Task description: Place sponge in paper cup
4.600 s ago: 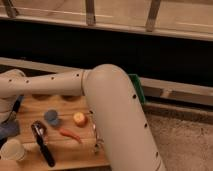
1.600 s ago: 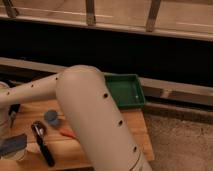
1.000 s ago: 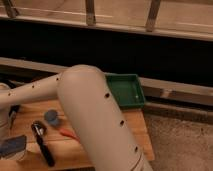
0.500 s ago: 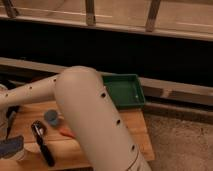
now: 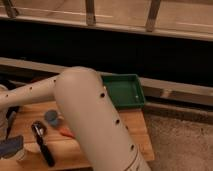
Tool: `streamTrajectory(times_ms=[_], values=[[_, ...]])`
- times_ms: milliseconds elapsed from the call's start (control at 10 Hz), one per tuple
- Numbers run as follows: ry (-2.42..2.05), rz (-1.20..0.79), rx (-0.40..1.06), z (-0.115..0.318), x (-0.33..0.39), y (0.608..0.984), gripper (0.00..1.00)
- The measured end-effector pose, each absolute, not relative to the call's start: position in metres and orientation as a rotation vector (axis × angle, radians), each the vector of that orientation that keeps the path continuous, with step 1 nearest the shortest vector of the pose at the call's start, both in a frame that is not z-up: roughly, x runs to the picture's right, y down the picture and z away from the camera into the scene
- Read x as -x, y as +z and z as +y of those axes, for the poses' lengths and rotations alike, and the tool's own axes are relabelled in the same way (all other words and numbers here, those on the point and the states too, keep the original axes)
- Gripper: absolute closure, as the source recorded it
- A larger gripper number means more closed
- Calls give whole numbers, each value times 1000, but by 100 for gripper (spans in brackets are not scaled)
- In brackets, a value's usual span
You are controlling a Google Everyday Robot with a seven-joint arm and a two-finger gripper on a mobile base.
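The grey-blue sponge lies at the bottom left of the camera view, on the mouth of the cream-white paper cup. Only a sliver of the cup shows beneath it. My gripper is at the left edge of the view, just above the sponge and mostly cut off by the frame. My white arm sweeps across the foreground from the lower middle to the left edge and hides much of the wooden table.
A black-handled tool lies right of the cup. A small round blue object and an orange item sit behind it. A green tray stands at the table's back right. A dark wall and a railing lie beyond.
Earlier the sponge hung behind the cup with the cup's open mouth showing. Now it rests over the cup. In the last second the arm has only shifted slightly.
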State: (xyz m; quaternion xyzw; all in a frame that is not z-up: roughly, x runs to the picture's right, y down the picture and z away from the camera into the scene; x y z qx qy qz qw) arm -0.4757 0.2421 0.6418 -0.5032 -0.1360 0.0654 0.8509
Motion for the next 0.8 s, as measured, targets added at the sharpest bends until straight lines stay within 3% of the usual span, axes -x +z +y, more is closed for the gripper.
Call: streamTrajectory(times_ms=[800], values=[[128,-288,1028,232,476,635,33]])
